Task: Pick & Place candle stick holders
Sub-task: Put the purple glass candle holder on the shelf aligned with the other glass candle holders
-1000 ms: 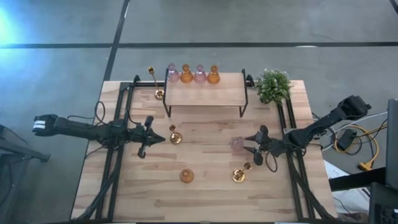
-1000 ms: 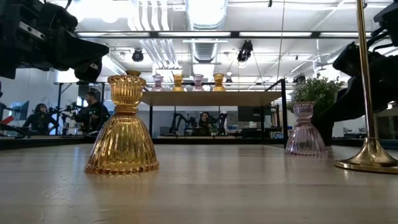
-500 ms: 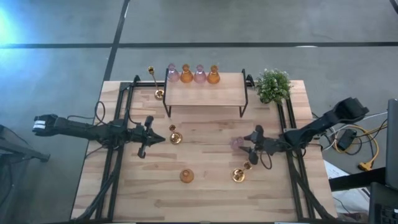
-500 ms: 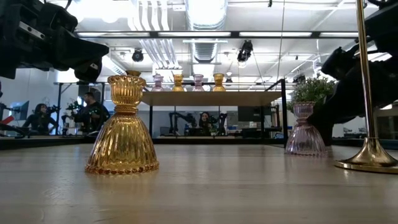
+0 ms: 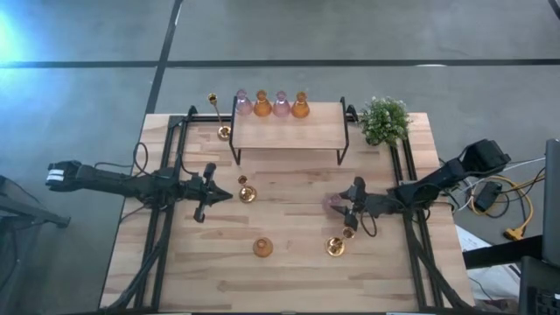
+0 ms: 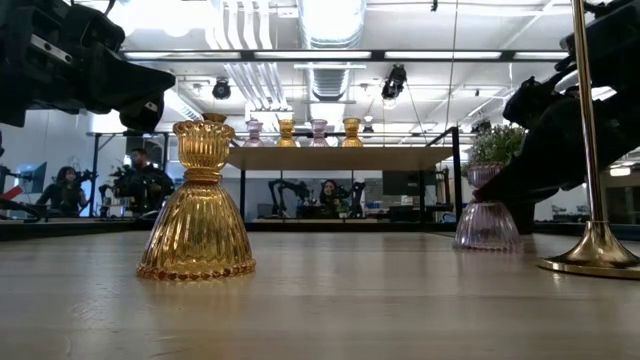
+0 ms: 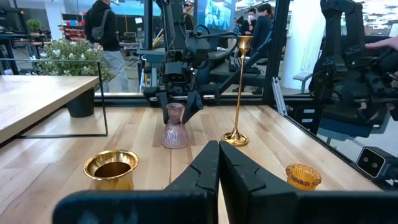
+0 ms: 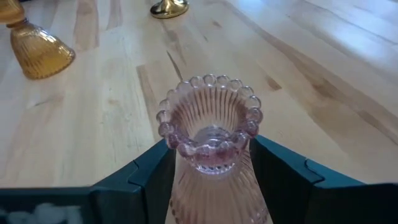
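Observation:
A pink glass candle stick holder (image 8: 210, 146) stands upright on its base on the wooden table, right of centre (image 5: 335, 203). My right gripper (image 5: 343, 208) is open and tipped a little downward, one finger on each side of the holder's neck. An amber glass holder (image 5: 262, 248) and a tall gold candlestick (image 5: 335, 247) stand near the front. A short gold holder (image 5: 247, 194) stands just in front of my left gripper (image 5: 229, 194), which is shut, level and touching nothing. My right gripper comes at the pink holder from the table's right, slanting slightly down. Its fingers (image 8: 152, 171) flank the neck (image 8: 186, 163) just under the beaded rim. Whether they touch the glass, I cannot tell. The holder's base stays on the table.
A black-legged wooden shelf (image 5: 289, 131) at the back carries several glass holders (image 5: 271, 105). Another gold candlestick (image 5: 224, 133) stands left of it, and a green potted plant (image 5: 383, 118) sits at the back right. People move in the room behind the table (image 6: 140, 185).
My right gripper has moved toward the table's left and slightly down, closing in on the pink holder until its fingers stand around the neck. The left arm has kept still.

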Action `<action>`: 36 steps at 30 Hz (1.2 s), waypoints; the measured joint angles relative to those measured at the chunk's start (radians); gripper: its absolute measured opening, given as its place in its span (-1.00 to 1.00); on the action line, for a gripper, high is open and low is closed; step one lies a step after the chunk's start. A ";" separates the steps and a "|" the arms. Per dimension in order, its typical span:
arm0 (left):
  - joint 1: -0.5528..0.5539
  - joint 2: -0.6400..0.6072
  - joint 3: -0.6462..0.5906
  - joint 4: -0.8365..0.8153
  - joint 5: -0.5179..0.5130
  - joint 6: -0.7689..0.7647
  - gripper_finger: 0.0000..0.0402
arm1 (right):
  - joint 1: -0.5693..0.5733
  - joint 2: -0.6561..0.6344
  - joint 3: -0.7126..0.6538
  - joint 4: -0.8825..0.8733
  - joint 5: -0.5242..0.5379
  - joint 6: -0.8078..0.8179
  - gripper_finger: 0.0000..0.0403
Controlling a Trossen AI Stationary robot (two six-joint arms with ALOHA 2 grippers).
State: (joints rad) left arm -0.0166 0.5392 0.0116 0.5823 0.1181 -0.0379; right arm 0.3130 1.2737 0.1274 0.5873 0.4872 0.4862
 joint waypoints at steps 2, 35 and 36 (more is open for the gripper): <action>0.000 0.000 0.000 0.000 0.000 0.000 -0.93 | 0.000 0.010 0.005 0.000 -0.001 0.000 -0.05; 0.000 0.000 0.000 0.000 0.000 0.000 -0.93 | -0.006 0.026 0.016 0.047 0.006 0.000 -0.46; 0.000 0.000 0.000 0.000 0.000 0.000 -0.93 | -0.006 0.021 0.016 0.044 0.005 0.000 -0.46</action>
State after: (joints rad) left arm -0.0169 0.5392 0.0116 0.5820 0.1181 -0.0379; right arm 0.3065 1.2951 0.1432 0.6318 0.4927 0.4866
